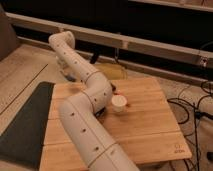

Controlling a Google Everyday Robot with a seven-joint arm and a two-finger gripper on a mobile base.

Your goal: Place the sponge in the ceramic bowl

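Gripper hangs at the far-left edge of the surface; you can't judge its hold. The sponge and ceramic bowl are hidden from you. White cup sits mid-surface, with open room to its right.

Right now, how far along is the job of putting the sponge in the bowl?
Done: whether the sponge is gripped can't be judged; I see no sponge or bowl, only a white cup. In hand: the gripper hangs over the far-left corner of the table. Left: the whole placing.
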